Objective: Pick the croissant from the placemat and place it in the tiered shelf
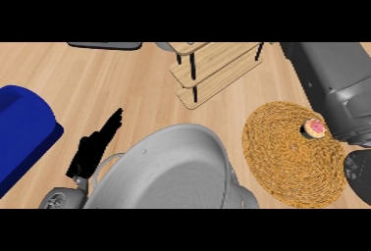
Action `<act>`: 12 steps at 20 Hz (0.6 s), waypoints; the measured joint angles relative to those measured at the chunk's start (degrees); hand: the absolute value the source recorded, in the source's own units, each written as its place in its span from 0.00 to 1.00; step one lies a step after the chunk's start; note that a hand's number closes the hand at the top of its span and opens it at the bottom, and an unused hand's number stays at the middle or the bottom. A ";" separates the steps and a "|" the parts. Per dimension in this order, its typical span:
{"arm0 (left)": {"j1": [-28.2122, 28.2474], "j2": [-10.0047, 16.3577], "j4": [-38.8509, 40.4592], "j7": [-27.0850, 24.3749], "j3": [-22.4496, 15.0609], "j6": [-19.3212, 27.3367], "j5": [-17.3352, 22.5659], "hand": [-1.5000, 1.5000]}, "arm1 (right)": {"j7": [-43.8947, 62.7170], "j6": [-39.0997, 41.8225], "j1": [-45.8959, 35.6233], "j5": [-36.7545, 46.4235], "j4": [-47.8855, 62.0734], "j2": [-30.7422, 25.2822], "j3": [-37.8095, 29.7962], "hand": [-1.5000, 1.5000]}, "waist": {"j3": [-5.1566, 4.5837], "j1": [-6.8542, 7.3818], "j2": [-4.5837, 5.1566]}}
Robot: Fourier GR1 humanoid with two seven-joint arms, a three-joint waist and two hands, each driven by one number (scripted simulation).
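The right robot hand (pixel 360 171) showed only as a dark shape at the edge, so I could not tell its grip. The left robot hand (pixel 92 149) rested open and straight. The small round pastry (pixel 316 128) lay on the coarse woven placemat (pixel 290 157), not yet lifted. The slatted wooden tiered shelf (pixel 217 66) held nothing visible, so the whole task was left to do.

1. No writing, label, brand, number or sign can be read anywhere in the head view.
2. The light wooden worktop (pixel 109 78), round woven straw placemat (pixel 282 157) and grey metal pan (pixel 174 171) show plain surfaces.
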 measured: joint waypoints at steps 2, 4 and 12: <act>-0.15 -0.09 -0.01 0.36 0.16 0.11 0.05 0.50 | -0.65 -2.17 0.20 -1.92 -0.41 -0.59 -2.16 0.00 | -0.06 0.03 0.11; 0.40 -0.12 -0.10 0.19 0.02 0.16 -0.20 0.50 | -1.85 -4.75 0.85 -3.33 -1.12 -1.66 -3.91 0.00 | -0.09 0.08 0.18; 0.89 0.32 0.05 -0.54 0.80 0.03 0.00 0.50 | -0.82 -12.36 3.87 -6.12 -2.15 -11.93 -8.69 0.00 | -0.10 -1.05 0.01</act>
